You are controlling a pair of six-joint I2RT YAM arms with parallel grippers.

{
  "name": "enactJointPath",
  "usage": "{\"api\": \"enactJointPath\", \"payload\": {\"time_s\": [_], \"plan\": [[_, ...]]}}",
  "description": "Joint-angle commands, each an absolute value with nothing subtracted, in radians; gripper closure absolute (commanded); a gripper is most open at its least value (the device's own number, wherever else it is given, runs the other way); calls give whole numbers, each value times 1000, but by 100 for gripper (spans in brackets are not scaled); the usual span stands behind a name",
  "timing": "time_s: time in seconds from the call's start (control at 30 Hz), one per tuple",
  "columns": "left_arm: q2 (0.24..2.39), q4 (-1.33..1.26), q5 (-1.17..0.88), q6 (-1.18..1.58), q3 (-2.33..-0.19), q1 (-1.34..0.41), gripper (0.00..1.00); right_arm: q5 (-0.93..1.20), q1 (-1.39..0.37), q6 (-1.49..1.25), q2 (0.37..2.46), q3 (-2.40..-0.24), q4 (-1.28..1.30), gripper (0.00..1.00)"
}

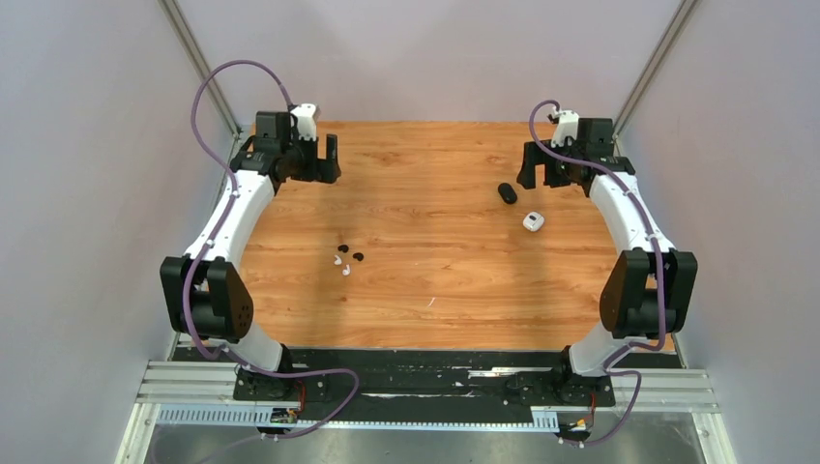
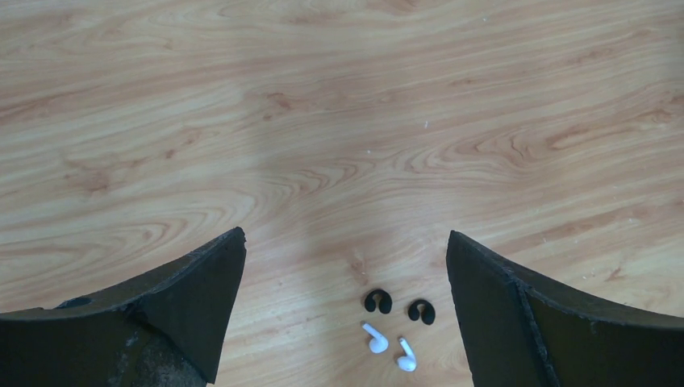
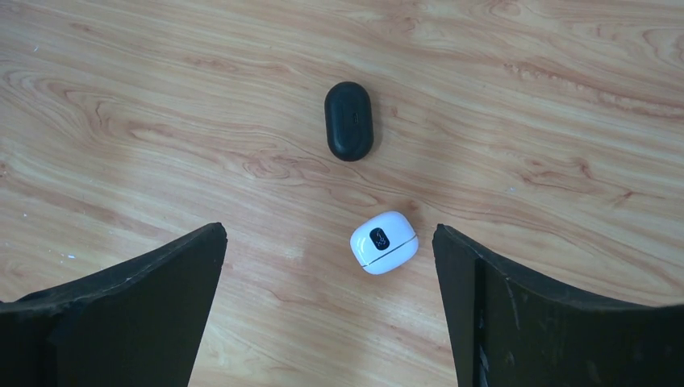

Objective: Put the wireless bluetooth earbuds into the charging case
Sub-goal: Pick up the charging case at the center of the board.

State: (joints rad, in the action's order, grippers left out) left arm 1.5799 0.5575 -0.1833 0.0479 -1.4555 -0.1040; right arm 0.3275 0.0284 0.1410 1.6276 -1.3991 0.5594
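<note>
Wooden table (image 1: 435, 155); pale grey walls (image 1: 87, 145), metal frame posts (image 1: 198, 63)

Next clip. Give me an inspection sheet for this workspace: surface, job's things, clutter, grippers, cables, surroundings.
Surface: wooden table, light woodgrain, no spills seen.
Job's things: two black earbuds and two white earbuds lie loose in one cluster left of centre. The black case and white case are both shut and lie apart from each other on the right.
Clutter: several pale flecks, too small to identify.
Grippers: left gripper is raised at the far left, facing the earbuds. Right gripper is raised at the far right, facing the cases. Both have open, empty jaws.
Cables: purple cables loop along each arm, away from the job's things.
Surroundings: grey walls; metal rail at the near edge.
</note>
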Motion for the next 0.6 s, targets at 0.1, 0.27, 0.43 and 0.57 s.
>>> {"api": "enactJointPath", "payload": {"time_s": [0.1, 0.27, 0.43, 0.57], "plan": [[1566, 505, -357, 54, -1411, -103, 2, 393, 19, 177, 1726, -1494, 516, 4], [1568, 510, -374, 41, -1418, -103, 4, 486, 7, 279, 1826, -1616, 582, 21], [1568, 511, -399, 42, -1430, -103, 5, 570, -54, 373, 1935, -1731, 701, 33], [1578, 502, -420, 50, -1437, -104, 4, 525, -101, 390, 2005, -1755, 733, 37]]}}
